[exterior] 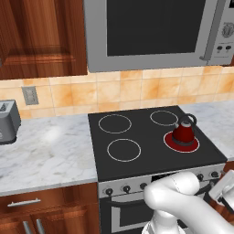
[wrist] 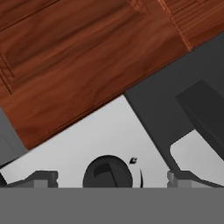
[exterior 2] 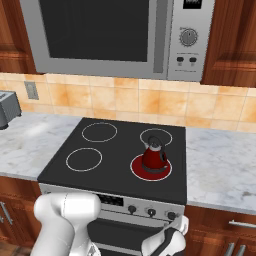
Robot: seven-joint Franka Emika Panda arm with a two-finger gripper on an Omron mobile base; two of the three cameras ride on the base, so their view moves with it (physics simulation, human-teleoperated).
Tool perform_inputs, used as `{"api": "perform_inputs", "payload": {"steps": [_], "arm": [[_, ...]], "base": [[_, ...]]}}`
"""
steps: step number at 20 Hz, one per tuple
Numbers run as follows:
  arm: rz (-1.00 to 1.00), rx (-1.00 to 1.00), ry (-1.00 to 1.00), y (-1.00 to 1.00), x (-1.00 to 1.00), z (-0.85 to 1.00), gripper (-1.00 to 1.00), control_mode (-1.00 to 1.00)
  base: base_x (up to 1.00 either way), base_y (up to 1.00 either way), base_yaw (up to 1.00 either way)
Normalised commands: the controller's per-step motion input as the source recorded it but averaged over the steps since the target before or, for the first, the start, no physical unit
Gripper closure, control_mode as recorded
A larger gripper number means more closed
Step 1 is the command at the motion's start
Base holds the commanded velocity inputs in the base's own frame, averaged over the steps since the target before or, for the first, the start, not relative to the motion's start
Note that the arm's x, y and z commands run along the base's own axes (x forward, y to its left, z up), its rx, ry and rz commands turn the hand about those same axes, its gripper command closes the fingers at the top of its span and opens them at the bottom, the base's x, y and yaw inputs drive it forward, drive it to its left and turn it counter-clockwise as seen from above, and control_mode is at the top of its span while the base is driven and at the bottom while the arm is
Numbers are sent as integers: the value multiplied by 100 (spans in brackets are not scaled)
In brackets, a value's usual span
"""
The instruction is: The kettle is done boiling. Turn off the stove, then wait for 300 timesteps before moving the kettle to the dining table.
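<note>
Red kettle [exterior 2: 154, 157] seated on a glowing burner, fingers spread at a stove knob.
On the marble tabletop [exterior: 43, 151] a grey toaster [exterior: 8, 121] is seen at 9 o'clock; the stove [exterior 2: 115, 165] is centred, with the kettle on its lit ring at 3 o'clock. In the hand view a dark knob [wrist: 107, 173] on the steel panel is framed between the gripper [wrist: 113, 178] fingers, held wide apart, untouched.

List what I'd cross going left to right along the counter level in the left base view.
Toaster → marble counter → stove with its unlit rings → red kettle on the glowing front-right burner → marble counter again.
</note>
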Motion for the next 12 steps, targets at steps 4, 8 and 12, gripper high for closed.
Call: {"api": "perform_inputs", "payload": {"steps": [4, 8, 12], "arm": [[0, 0, 0, 0, 11, 0, -100, -100], [0, 0, 0, 0, 10, 0, -100, -100], [0, 0, 0, 0, 9, 0, -100, -100]], "base": [[0, 0, 0], [0, 0, 0], [0, 0, 0]]}}
